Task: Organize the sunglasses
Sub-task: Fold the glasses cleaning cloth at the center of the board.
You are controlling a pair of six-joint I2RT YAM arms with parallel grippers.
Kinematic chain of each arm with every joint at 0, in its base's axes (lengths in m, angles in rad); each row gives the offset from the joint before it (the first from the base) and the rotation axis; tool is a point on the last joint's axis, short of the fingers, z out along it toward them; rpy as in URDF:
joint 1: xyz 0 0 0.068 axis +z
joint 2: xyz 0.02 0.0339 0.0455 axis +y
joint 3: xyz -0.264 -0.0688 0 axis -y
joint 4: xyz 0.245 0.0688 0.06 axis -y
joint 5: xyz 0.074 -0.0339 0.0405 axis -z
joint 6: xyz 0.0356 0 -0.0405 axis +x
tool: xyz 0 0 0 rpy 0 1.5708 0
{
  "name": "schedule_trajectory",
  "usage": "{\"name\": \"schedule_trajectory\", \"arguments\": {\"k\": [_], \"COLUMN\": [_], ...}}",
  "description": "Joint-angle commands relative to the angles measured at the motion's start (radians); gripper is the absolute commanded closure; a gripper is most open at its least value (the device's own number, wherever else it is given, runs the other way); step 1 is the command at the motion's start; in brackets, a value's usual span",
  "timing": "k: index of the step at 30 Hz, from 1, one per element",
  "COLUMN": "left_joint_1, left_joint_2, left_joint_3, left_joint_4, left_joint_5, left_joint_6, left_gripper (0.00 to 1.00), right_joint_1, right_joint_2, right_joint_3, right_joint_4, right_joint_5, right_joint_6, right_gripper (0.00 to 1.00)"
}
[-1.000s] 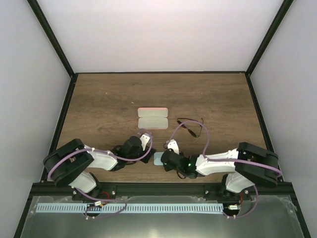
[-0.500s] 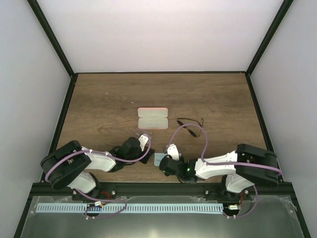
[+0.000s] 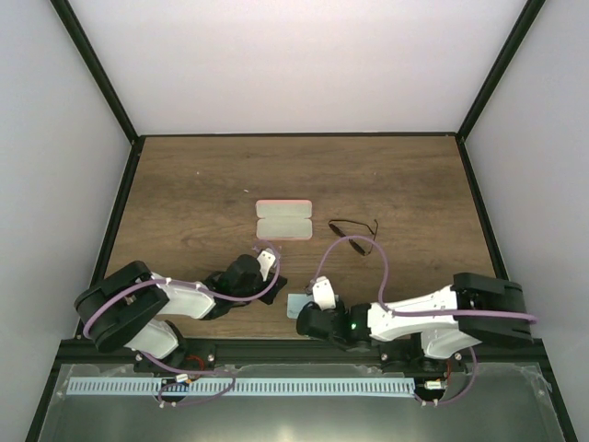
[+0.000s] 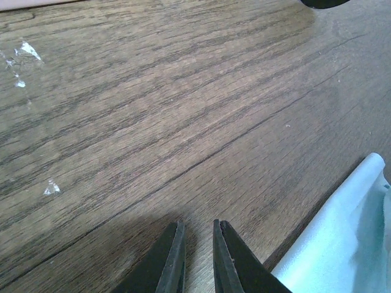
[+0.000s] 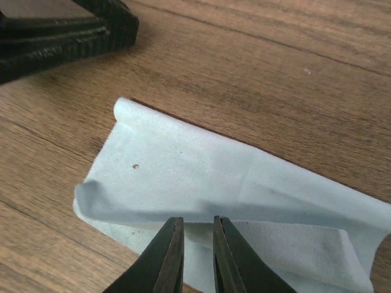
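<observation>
Right gripper (image 5: 197, 221) nearly closed, looks pinched on a cloth (image 5: 214, 177) fold. Left gripper (image 4: 197, 224) narrow, empty, over bare wood. Sunglasses (image 3: 354, 228) lie just right of case (image 3: 283, 220). Lift cloth slowly; confirm the pinch first.

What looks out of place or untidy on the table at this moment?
The light blue cloth is not flat: one corner curls up and a fold rises at the tips of the right gripper. The sunglasses lie loose on the table, beside the pink case, not in it.
</observation>
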State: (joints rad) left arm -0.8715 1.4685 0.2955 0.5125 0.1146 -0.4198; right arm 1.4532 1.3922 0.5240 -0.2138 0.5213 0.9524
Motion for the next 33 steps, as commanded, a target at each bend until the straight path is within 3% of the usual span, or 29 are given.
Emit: {"name": "schedule_trajectory", "arguments": {"k": [1, 10, 33], "left_joint_1": [-0.004, -0.011, -0.176], "left_joint_2": [-0.028, -0.054, 0.158], "left_joint_3": [0.019, 0.026, 0.117], "left_joint_4": [0.0, 0.024, 0.124], "left_joint_5": [0.004, 0.102, 0.164], "left_joint_6": [-0.011, -0.021, -0.084], "left_gripper": [0.83, 0.83, 0.82], "right_joint_1": [0.014, 0.008, -0.184], "right_joint_2": [-0.065, -0.176, -0.241], "right_joint_3": [-0.01, -0.03, -0.117], "right_joint_4": [-0.029, -0.061, 0.108], "right_joint_5": [0.06, 0.121, 0.008], "right_joint_6": [0.045, 0.029, -0.132], "right_gripper": [0.85, 0.84, 0.84]}}
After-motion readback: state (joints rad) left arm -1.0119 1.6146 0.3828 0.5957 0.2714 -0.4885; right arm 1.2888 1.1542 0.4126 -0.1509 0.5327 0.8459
